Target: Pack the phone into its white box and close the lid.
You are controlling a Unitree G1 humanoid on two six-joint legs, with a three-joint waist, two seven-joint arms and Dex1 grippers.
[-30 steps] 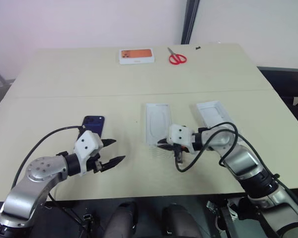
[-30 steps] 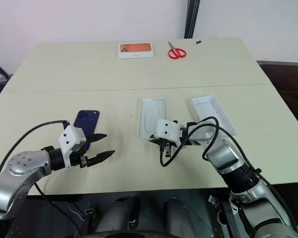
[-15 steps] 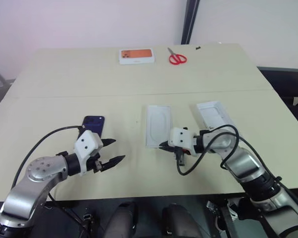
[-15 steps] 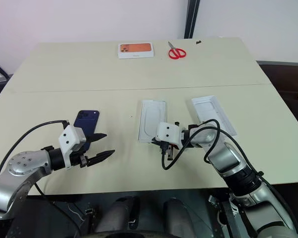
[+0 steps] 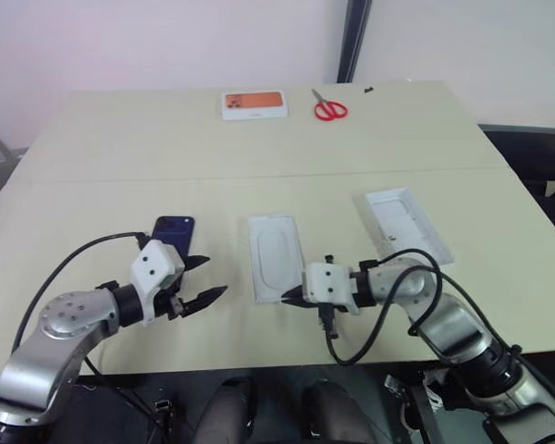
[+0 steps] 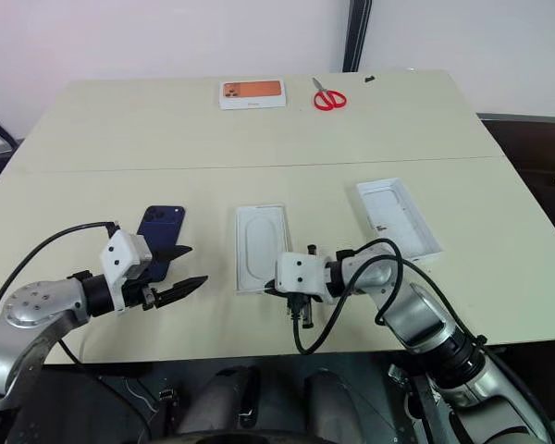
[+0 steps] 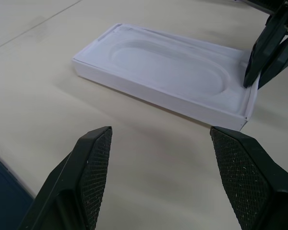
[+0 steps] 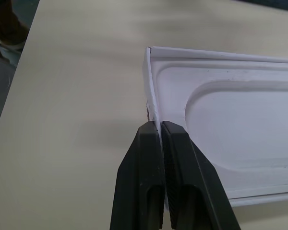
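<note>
Fingers of my right gripper (image 8: 161,125) are pinched on the near rim of the white box (image 5: 275,256); my left gripper (image 5: 201,282) hangs spread and empty beside the phone (image 5: 172,230) on the table. Box positioning, I judge; next, grasp the phone. Farther right lies the lid (image 5: 402,221).

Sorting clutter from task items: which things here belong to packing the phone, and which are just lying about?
Job: phone; white box, its rim pinched by right gripper; lid.
Lying about: box with orange picture; red scissors.
</note>
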